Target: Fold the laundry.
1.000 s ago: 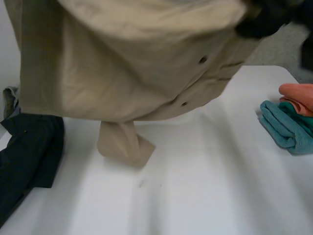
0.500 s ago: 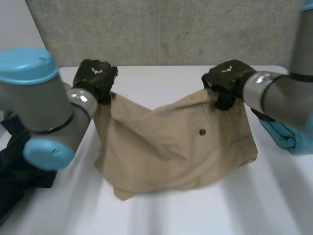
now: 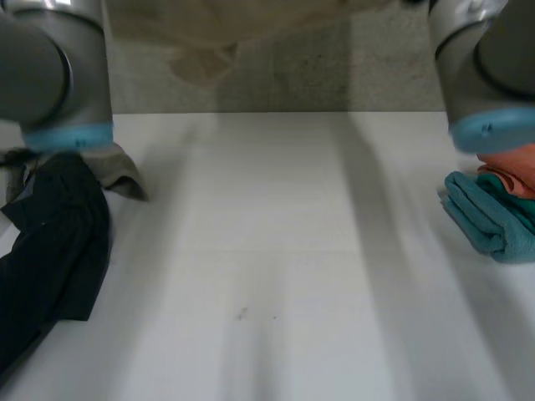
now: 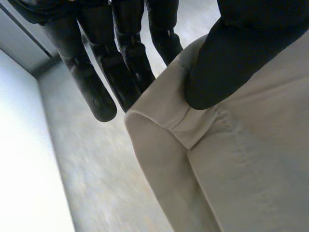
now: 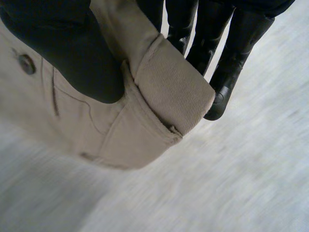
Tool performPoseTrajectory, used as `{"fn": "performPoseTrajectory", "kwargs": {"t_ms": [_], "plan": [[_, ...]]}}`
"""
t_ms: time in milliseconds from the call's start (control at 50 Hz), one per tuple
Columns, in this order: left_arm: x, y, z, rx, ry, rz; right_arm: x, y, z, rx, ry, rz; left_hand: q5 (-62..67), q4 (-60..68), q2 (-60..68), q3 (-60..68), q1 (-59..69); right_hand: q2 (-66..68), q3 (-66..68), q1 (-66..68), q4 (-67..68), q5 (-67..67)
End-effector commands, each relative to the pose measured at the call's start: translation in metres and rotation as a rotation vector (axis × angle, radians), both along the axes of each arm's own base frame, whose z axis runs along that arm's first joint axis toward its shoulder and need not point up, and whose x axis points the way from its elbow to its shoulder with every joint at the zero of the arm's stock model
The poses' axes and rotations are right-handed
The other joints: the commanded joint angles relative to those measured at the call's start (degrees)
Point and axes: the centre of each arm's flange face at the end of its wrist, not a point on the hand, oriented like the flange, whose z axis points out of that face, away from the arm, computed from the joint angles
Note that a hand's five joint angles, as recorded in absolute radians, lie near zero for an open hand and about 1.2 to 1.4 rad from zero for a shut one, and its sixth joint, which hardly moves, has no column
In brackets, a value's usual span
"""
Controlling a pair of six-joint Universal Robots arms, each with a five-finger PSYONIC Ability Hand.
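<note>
**Beige trousers aloft, pinched at both ends**

Clamped between thumb and fingers of left hand (image 4: 231, 58) at a folded edge of beige trousers (image 4: 241, 169). Gripped likewise by right hand (image 5: 72, 53) at a thick band corner near a button (image 5: 26, 64). Hanging high above white table (image 3: 276, 251). Lying on table: dark garment (image 3: 50, 242) left, teal towel (image 3: 489, 221) and orange cloth (image 3: 510, 167) right.
</note>
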Motion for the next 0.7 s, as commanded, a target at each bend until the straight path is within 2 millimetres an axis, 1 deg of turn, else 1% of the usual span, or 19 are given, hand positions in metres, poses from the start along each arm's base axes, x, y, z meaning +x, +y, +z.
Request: {"fn": "performPoseTrajectory", "kwargs": {"t_ms": [20,40,60,80,100,140,160,180,220,240,260,320,440,540,580,600,660,680,700], "plan": [[-0.005,-0.007,-0.114,0.298,-0.157,-0.035,0.010,-0.002,-0.111,0.323,0.188,0.066,14.26,11.09,11.52,11.67,15.80,12.80,12.65,24.72,12.00,13.55],[-0.007,-0.010,-0.143,0.367,-0.195,-0.039,0.010,-0.003,-0.123,0.353,0.202,0.071,14.26,11.09,11.52,11.67,15.80,12.80,12.65,24.72,12.00,13.55],[-0.011,-0.010,-0.161,0.407,-0.218,-0.045,0.011,-0.003,-0.133,0.380,0.217,0.075,14.26,11.09,11.52,11.67,15.80,12.80,12.65,24.72,12.00,13.55],[-0.013,-0.010,-0.178,0.446,-0.241,-0.048,0.011,-0.001,-0.159,0.443,0.250,0.079,14.26,11.09,11.52,11.67,15.80,12.80,12.65,24.72,12.00,13.55],[-0.015,-0.009,-0.208,0.519,-0.283,-0.052,0.012,0.000,-0.170,0.468,0.264,0.083,14.26,11.09,11.52,11.67,15.80,12.80,12.65,24.72,12.00,13.55],[-0.017,-0.005,-0.236,0.598,-0.332,-0.052,0.015,0.005,-0.194,0.521,0.302,0.093,14.26,11.09,11.52,11.67,15.80,12.80,12.65,24.72,12.00,13.55],[-0.018,-0.002,-0.248,0.637,-0.362,-0.055,0.019,0.012,-0.216,0.568,0.350,0.105,14.26,11.09,11.52,11.67,15.80,12.80,12.65,24.72,12.00,13.55],[-0.018,0.006,-0.268,0.707,-0.419,-0.055,0.019,0.015,-0.225,0.585,0.373,0.106,14.26,11.09,11.52,11.67,15.80,12.80,12.65,24.72,12.00,13.55],[-0.017,0.012,-0.283,0.775,-0.473,-0.050,0.015,0.020,-0.240,0.632,0.430,0.099,14.26,11.09,11.52,11.67,15.80,12.80,12.65,24.72,12.00,13.55],[-0.014,0.019,-0.295,0.838,-0.516,-0.049,0.013,0.023,-0.244,0.651,0.445,0.097,14.26,11.09,11.52,11.67,15.80,12.80,12.65,24.72,12.00,13.55],[-0.011,0.022,-0.299,0.864,-0.533,-0.048,0.010,0.025,-0.247,0.669,0.456,0.095,14.26,11.09,11.52,11.67,15.80,12.80,12.65,24.72,12.00,13.55],[-0.003,0.036,-0.306,0.950,-0.579,-0.046,0.003,0.041,-0.254,0.748,0.507,0.107,14.26,11.09,11.52,11.67,15.80,12.80,12.65,24.72,12.00,13.55],[0.011,0.060,-0.273,0.956,-0.582,-0.046,-0.015,0.081,-0.238,0.850,0.559,0.141,14.26,11.09,11.52,11.67,15.80,12.80,12.65,24.72,12.00,13.55],[0.027,0.088,-0.242,0.965,-0.608,-0.038,-0.028,0.109,-0.220,0.835,0.612,0.176,14.26,11.09,11.52,11.67,15.80,12.80,12.65,24.72,12.00,13.55],[0.033,0.100,-0.237,1.001,-0.645,-0.032,-0.031,0.118,-0.218,0.838,0.647,0.187,14.26,11.09,11.52,11.67,15.80,12.80,12.65,24.72,12.00,13.55],[0.036,0.105,-0.236,1.021,-0.668,-0.030,-0.037,0.129,-0.218,0.862,0.702,0.201,14.26,11.09,11.52,11.67,15.80,12.80,12.65,24.72,12.00,13.55],[0.054,0.141,-0.239,1.170,-0.846,-0.030,-0.050,0.152,-0.217,0.932,0.816,0.226,14.26,11.09,11.52,11.67,15.80,12.80,12.65,24.72,12.00,13.55],[0.059,0.150,-0.241,1.212,-0.891,-0.035,-0.062,0.168,-0.216,1.006,0.903,0.245,14.26,11.09,11.52,11.67,15.80,12.80,12.65,24.72,12.00,13.55],[0.071,0.171,-0.244,1.299,-0.993,-0.047,-0.070,0.177,-0.216,1.052,0.947,0.259,14.26,11.09,11.52,11.67,15.80,12.80,12.65,24.72,12.00,13.55]]}}
